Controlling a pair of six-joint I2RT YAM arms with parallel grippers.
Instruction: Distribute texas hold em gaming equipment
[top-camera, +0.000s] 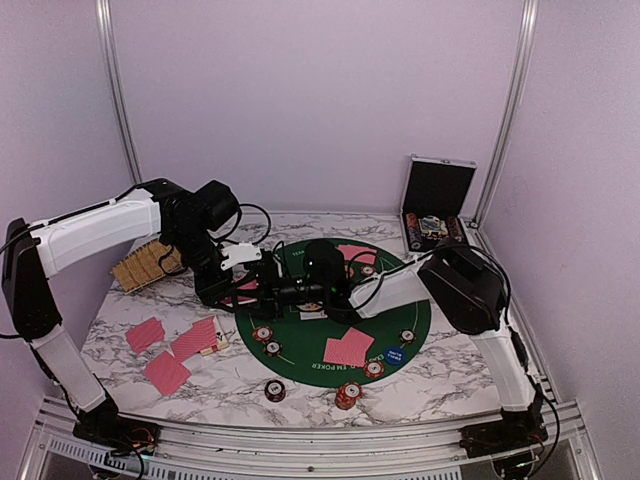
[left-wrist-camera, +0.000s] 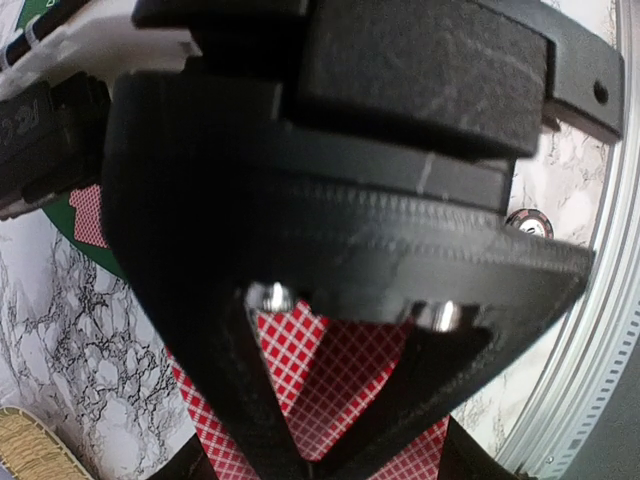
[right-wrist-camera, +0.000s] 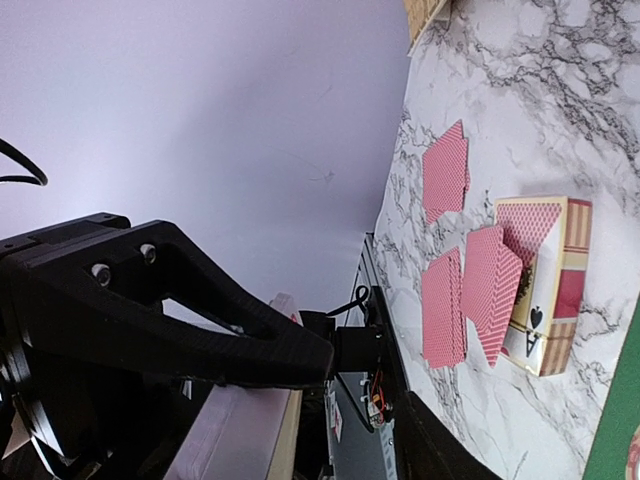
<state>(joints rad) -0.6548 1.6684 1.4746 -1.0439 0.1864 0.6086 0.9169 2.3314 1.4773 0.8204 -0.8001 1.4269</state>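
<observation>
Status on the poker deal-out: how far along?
Done: three card piles lie on the table to the left, cards on the mat, and chips along its near edge. In hand: the left end effector grips the deck, meeting the right end effector mid-table. Probably left: more dealing, plus chips in the case.

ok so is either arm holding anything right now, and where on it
Left fingers look closed on red-backed cards, but the part they pinch is hidden. Right fingers: cannot tell if anything is held.
</observation>
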